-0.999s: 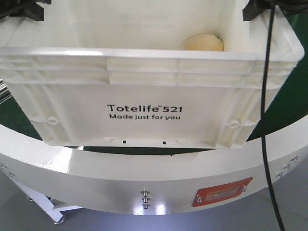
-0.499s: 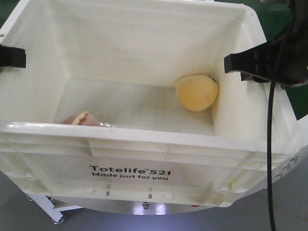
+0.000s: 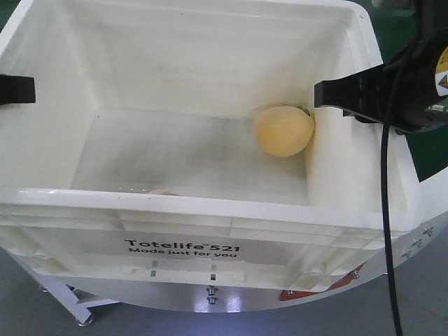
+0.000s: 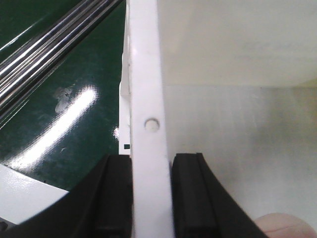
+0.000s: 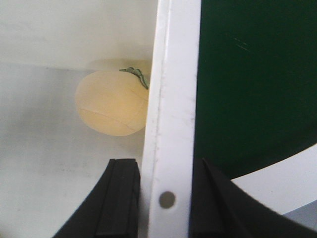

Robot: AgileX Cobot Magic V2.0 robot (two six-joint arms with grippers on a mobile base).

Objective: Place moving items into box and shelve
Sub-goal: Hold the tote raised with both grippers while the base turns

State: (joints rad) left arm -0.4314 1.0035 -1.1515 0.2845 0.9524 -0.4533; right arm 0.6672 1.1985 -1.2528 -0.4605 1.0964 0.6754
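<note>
Lowered slightly since a second ago, the large white ribbed plastic tote (image 3: 210, 199) is carried with left fingers (image 4: 116, 198) and right fingers (image 5: 119, 198) clamped on its side walls. The pale yellow-orange peach-like lump (image 3: 283, 131) rests against its right wall, the brownish-pink lump (image 4: 285, 225) by its near wall. Packing looks done; shelving apparently remains.

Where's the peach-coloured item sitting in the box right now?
Front view: the peach-coloured item lies on the floor of the box against its right wall, near the far corner, just inside where the right gripper clamps the rim.
</note>
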